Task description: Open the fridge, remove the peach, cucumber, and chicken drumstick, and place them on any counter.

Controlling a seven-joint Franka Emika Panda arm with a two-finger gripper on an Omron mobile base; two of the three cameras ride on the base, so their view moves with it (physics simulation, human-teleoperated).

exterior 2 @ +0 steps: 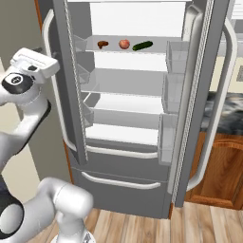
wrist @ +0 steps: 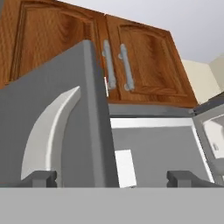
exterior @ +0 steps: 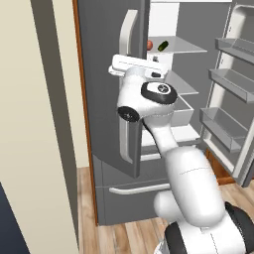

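Glossy white rounded arm [exterior: 188, 183] with black joint rings and caps.

Nothing readable here, honestly. No brand badge or model number on the fridge [exterior 2: 142, 161], nothing printed on its doors or handles, and the shelves and door bins are plain with no labels. The wooden cabinets [wrist: 144, 65] above it carry no stickers or marks either. The only thing that comes close is a small whitish mark on the dark round cap of the arm's joint [exterior: 158, 92], and it's too tiny and blurry to make out as letters or a logo.
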